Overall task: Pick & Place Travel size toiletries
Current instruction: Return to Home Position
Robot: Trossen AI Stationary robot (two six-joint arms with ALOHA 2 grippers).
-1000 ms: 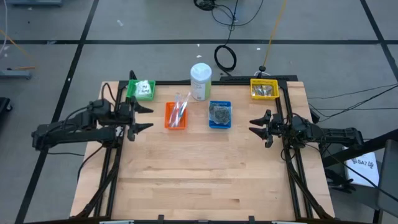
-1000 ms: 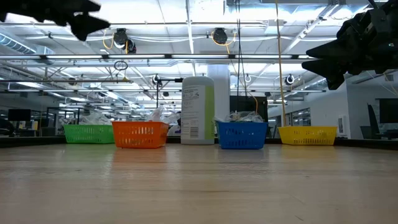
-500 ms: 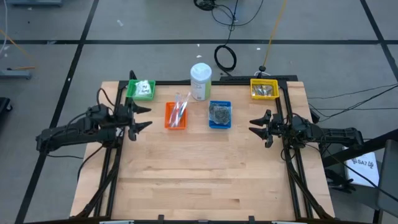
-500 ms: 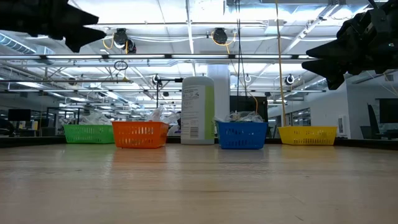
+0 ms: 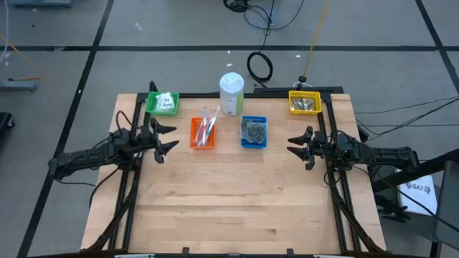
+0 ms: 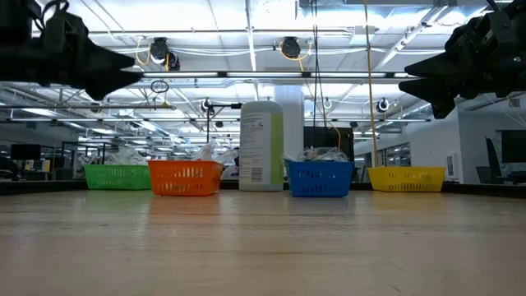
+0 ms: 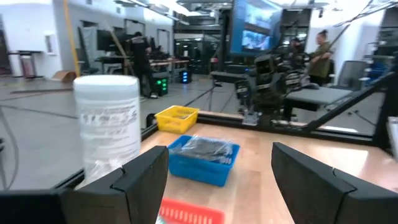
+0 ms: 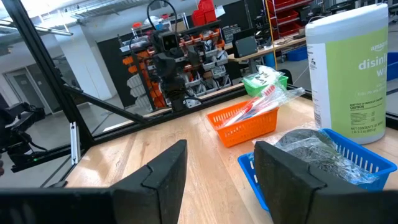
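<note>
The toiletries lie in four small baskets along the far side. White packets fill the green basket (image 5: 163,103). Clear sachets sit in the orange basket (image 5: 203,133), dark grey puffs in the blue basket (image 5: 253,132), and silvery pieces in the yellow basket (image 5: 304,102). My left gripper (image 5: 172,137) hangs open above the table's left side, pointing level toward the orange basket, a short way from it. My right gripper (image 5: 292,145) hangs open above the right side, pointing level toward the blue basket (image 8: 323,158). Neither has anything between its fingers.
A tall white bottle (image 5: 232,93) with a green label stands at the far edge between the orange and blue baskets. The bare wooden tabletop (image 5: 237,193) spreads from the baskets to the near edge. Black frame rails run along both sides.
My left gripper has sunk toward the table, staying about level, open and to the left of the orange basket. My right arm has kept still.
</note>
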